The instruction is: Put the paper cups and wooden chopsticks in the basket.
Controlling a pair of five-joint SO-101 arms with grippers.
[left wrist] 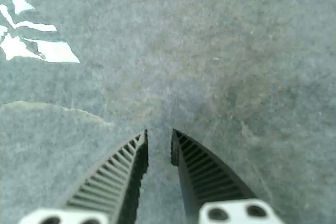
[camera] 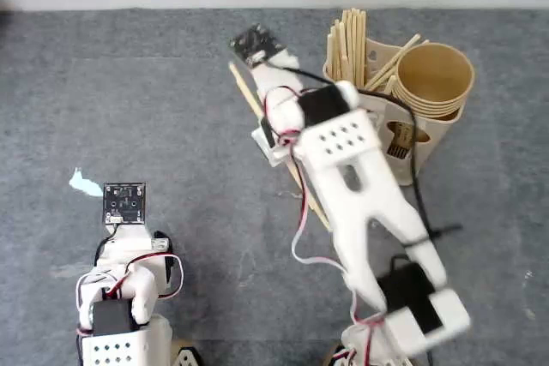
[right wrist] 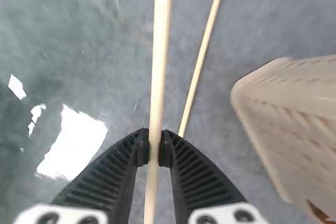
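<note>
We see the basket (camera: 429,139), a pale perforated tub, standing near the far edge of the grey tabletop (camera: 171,109), toward its right corner. Inside it a nested stack of paper cups (camera: 433,75) fills the right part, mouths up, and a bundle of wooden chopsticks (camera: 350,40) stands upright in the left part, with a few sticks leaning across toward the cups. Just left of the basket we find the right gripper (right wrist: 154,148), its jaws clamped on a single chopstick (right wrist: 160,51) that runs lengthwise between them and on past the tips. A second chopstick (right wrist: 202,61) lies on the tabletop just beside the held one, between it and the basket wall. From above we make out one long stick slanting from near the far edge back toward the middle, partly under the right arm; we cannot tell which of the two it is. The left gripper (left wrist: 158,142) hangs low near the near left corner, its jaws slightly apart with only bare tabletop between them, and a pale scrap (camera: 84,183) lies close by.
</note>
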